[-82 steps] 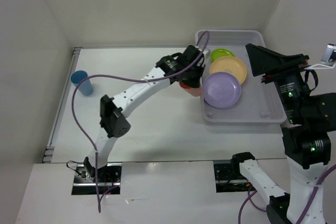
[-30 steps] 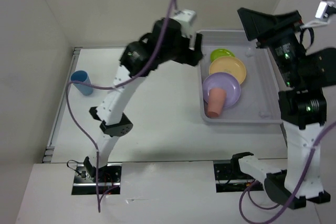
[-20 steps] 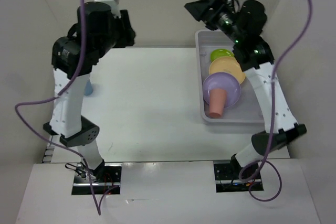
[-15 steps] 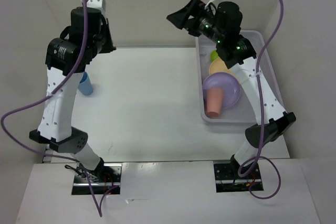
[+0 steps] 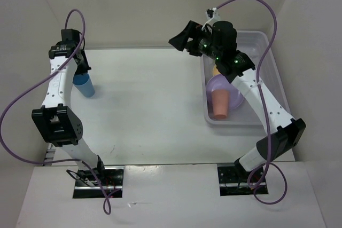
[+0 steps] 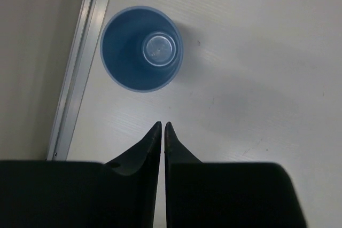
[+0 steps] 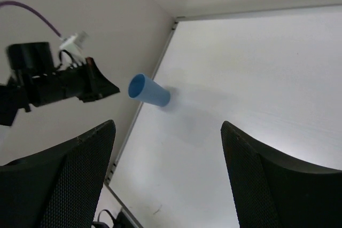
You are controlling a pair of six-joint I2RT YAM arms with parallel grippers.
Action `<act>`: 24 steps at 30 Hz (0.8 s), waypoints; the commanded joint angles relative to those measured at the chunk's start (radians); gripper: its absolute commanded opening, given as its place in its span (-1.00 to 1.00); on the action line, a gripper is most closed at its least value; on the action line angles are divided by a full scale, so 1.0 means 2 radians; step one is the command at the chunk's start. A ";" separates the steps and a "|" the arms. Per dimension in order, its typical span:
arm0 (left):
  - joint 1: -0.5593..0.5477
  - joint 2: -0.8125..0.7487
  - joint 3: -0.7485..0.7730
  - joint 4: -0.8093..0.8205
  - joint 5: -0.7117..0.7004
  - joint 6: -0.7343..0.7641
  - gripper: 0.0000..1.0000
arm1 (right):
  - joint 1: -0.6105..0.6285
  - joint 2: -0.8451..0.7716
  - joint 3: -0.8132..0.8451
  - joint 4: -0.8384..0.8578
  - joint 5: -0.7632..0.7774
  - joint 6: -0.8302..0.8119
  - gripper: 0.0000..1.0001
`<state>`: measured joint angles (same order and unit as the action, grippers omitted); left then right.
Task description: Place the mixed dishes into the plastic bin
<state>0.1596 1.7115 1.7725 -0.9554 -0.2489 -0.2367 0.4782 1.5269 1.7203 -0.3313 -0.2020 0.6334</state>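
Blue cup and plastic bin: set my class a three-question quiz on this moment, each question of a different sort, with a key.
1. True or false: the left gripper is shut on the blue cup.
2. Where is the salmon-red cup? A beside the blue cup; B in the plastic bin; C inside the blue cup.
3. Fill in: the right gripper is ____.

Key: 1 false, it is shut on nothing, with the cup standing apart from its fingertips; 2 B; 3 open.

walls [image 5: 160, 4]: plain off-white | table [image 5: 149, 116]: white, matte | left edge: metal rail [image 6: 80, 73] | light: even
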 commanded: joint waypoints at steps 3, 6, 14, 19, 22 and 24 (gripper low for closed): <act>0.008 0.022 -0.006 0.057 -0.004 0.004 -0.76 | 0.005 -0.018 -0.037 0.029 0.009 -0.024 0.69; 0.013 0.037 -0.007 0.063 -0.009 0.004 -0.69 | 0.005 -0.018 -0.048 0.029 0.009 -0.029 0.69; 0.045 0.059 -0.012 0.086 -0.002 0.009 0.35 | 0.005 -0.023 -0.058 0.029 0.009 -0.034 0.69; 0.057 0.059 -0.012 0.091 0.008 0.009 0.35 | 0.005 -0.018 -0.062 0.029 0.004 -0.034 0.69; 0.064 0.068 -0.012 0.091 0.008 0.009 0.38 | 0.005 -0.018 -0.062 0.029 0.004 -0.034 0.69; 0.068 0.068 -0.012 0.091 0.008 0.009 0.38 | 0.005 -0.018 -0.062 0.029 0.004 -0.034 0.69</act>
<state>0.2871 1.8366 1.7466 -0.7986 -0.2470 -0.2329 0.4786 1.5181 1.5986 -0.3206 -0.1963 0.5842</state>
